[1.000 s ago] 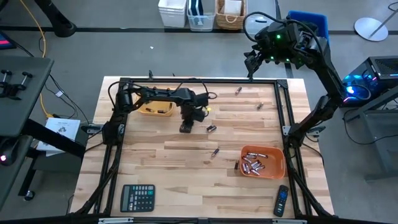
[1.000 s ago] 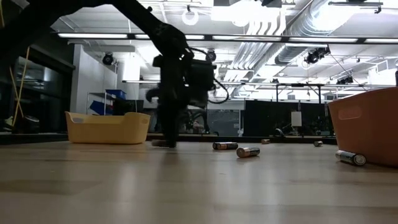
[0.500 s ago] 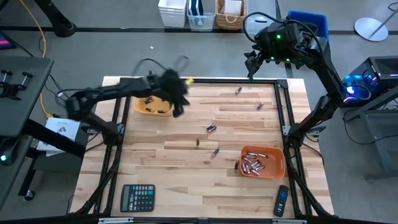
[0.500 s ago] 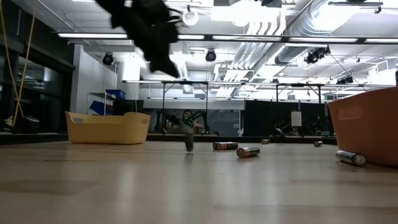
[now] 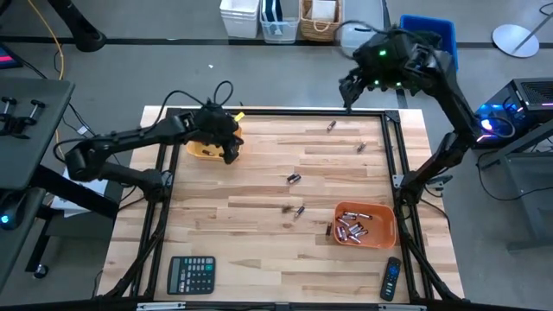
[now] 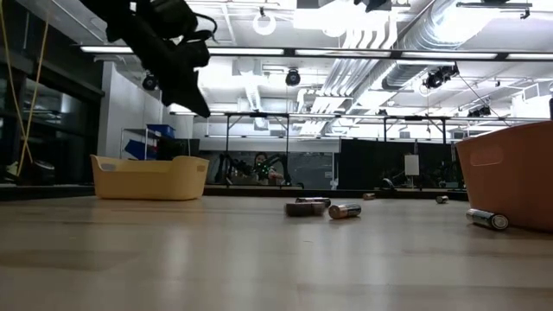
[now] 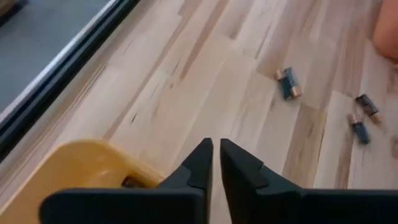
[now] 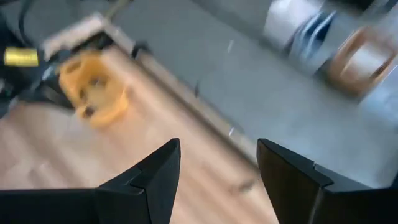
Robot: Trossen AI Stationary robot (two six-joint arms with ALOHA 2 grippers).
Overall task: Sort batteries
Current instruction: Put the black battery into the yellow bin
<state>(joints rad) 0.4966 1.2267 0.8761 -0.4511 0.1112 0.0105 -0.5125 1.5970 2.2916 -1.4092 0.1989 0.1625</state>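
Note:
My left gripper hangs shut and empty above the near right corner of the yellow bin, clear of the table; its wrist view shows nothing between the fingers. Loose batteries lie on the wood: two side by side at mid-table, two closer to the near edge, one beside the orange bin, two near the far edge. The orange bin holds several batteries. My right gripper waits open high over the table's far edge.
A black calculator and a black remote control lie by the near edge. A black frame rail runs round the table. The yellow bin holds a few batteries. The calculator lies at the near left.
My left gripper has risen from the table's middle and swung up toward the far left, to above the yellow bin. A battery left where the gripper stood has tipped over and rolled a little toward the near right; it now lies flat on the wood.

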